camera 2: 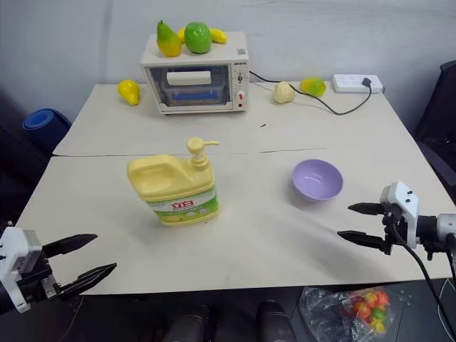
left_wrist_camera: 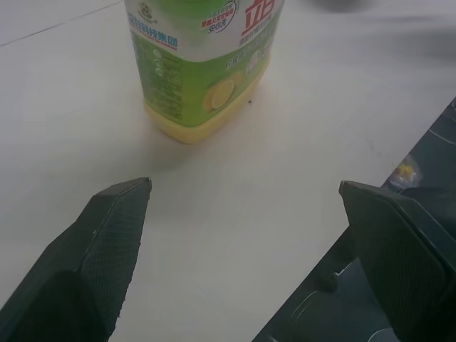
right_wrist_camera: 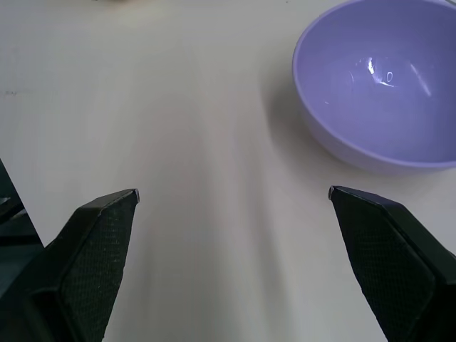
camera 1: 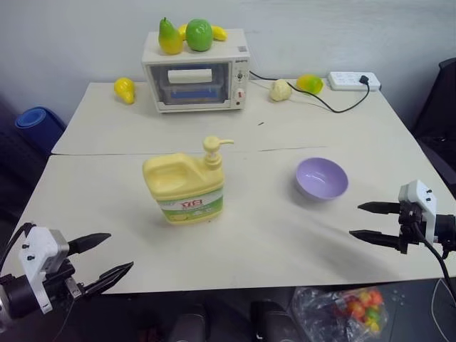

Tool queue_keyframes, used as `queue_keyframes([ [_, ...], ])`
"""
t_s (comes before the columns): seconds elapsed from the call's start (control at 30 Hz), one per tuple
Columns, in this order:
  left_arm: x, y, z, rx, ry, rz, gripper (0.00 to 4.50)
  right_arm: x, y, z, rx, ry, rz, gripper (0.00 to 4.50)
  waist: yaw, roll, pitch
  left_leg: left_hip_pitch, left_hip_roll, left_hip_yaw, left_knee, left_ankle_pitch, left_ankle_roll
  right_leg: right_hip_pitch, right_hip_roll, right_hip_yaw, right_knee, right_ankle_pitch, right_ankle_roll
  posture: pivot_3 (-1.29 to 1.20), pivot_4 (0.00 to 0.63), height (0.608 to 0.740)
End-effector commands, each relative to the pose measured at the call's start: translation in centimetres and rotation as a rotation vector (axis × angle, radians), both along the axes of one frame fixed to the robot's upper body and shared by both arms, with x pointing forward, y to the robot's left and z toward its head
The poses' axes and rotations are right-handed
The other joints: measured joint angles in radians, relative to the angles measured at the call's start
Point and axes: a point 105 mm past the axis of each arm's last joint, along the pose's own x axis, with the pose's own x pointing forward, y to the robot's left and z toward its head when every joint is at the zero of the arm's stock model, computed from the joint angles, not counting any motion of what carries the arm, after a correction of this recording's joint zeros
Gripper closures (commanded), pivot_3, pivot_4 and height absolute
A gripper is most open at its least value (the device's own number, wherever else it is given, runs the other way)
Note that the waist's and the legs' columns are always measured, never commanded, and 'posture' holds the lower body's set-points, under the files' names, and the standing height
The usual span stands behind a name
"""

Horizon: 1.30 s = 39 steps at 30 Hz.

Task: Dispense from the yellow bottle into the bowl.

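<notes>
A wide cream counter (camera 1: 271, 235) spreads out ahead, and at its far edge against the wall sits a white toaster oven (camera 1: 196, 75) with a pear (camera 1: 169, 37) and a green apple (camera 1: 199, 35) on top. Nearer in, left of centre, the yellow bottle (camera 1: 187, 184) stands upright on the counter, pump top up with its nozzle pointing right, green-and-white label facing us. To its right, well apart, the bowl (camera 1: 321, 178) rests open side up and looks empty. A white power strip (camera 1: 353, 80) lies at the far right corner with a black cable running off it. The left gripper (camera 1: 105, 256) hovers at the near left edge, jaws spread wide with nothing between them, aimed toward the bottle. The right gripper (camera 1: 367, 221) hangs at the near right edge, jaws also wide apart and holding nothing, just short of the bowl.
</notes>
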Motion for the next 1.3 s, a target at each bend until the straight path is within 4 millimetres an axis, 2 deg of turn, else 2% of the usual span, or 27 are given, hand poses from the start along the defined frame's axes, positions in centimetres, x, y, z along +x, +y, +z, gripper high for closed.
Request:
queue_keyframes([
  [0.03, -0.5, -0.9, 0.1, -0.016, 0.011, -0.029, 0.02, 0.3, -0.2, 1.3, -0.025, -0.055, -0.004, 0.00, 0.000, 0.000, 0.000, 0.000, 0.000, 0.000, 0.000, 0.000, 0.000, 0.000, 0.000, 0.000, 0.000, 0.000, 0.000, 0.00, 0.150, 0.740],
  [0.37, 0.0, -1.0, 0.6, -0.051, 0.013, -0.017, 0.02, 0.7, 0.1, 1.0, -0.016, -0.049, -0.020, 0.00, 0.000, 0.000, 0.000, 0.000, 0.000, 0.000, 0.000, 0.000, 0.000, 0.000, 0.000, 0.000, 0.000, 0.000, 0.000, 0.00, 0.150, 0.740],
  [0.57, 0.0, -1.6, 1.2, -0.080, 0.020, -0.039, 0.02, 0.6, 0.2, 1.6, 0.010, -0.035, -0.038, 0.00, -0.001, 0.000, 0.000, 0.000, 0.000, 0.000, 0.000, 0.000, 0.000, 0.000, 0.000, 0.000, 0.000, 0.000, 0.000, 0.00, 0.150, 0.740],
  [0.7, 0.3, -2.7, 3.5, -0.127, -0.022, -0.103, 0.02, 0.5, 1.3, 2.4, 0.005, -0.060, 0.006, 0.00, 0.000, 0.000, 0.000, 0.000, 0.000, 0.000, 0.000, 0.000, 0.000, 0.000, 0.000, 0.000, 0.000, 0.000, 0.000, 0.00, 0.150, 0.740],
  [0.83, 0.4, -4.2, 7.2, -0.181, -0.056, -0.251, 0.02, 1.4, 2.7, 3.3, -0.014, -0.104, 0.019, 0.00, 0.000, 0.001, 0.000, 0.000, 0.000, -0.001, 0.001, 0.000, 0.000, 0.000, 0.000, 0.000, 0.001, 0.000, 0.000, 0.00, 0.150, 0.740],
  [1.03, 1.3, -6.5, 11.8, -0.178, -0.092, -0.459, 0.02, 3.2, 5.0, 2.4, -0.139, -0.117, 0.014, 0.00, -0.001, 0.001, 0.001, 0.000, 0.000, -0.001, 0.000, 0.001, -0.001, -0.001, 0.000, -0.001, 0.001, 0.000, -0.001, 0.00, 0.150, 0.740],
  [1.13, 1.8, -7.7, 12.7, -0.151, -0.063, -0.549, 0.02, 4.4, 6.3, 1.7, -0.184, -0.120, 0.010, 0.00, -0.003, 0.001, 0.001, -0.001, 0.000, -0.001, -0.001, 0.002, -0.004, -0.002, 0.000, -0.001, 0.001, 0.000, -0.001, 0.00, 0.150, 0.740],
  [1.3, 2.9, -9.2, 13.3, -0.125, -0.064, -0.640, 0.02, 7.9, 6.6, 0.2, -0.316, -0.195, -0.087, 0.00, -0.014, 0.002, 0.001, -0.001, -0.001, 0.001, -0.003, 0.004, -0.008, -0.005, 0.000, -0.001, 0.002, 0.001, 0.000, 0.00, 0.150, 0.740],
])
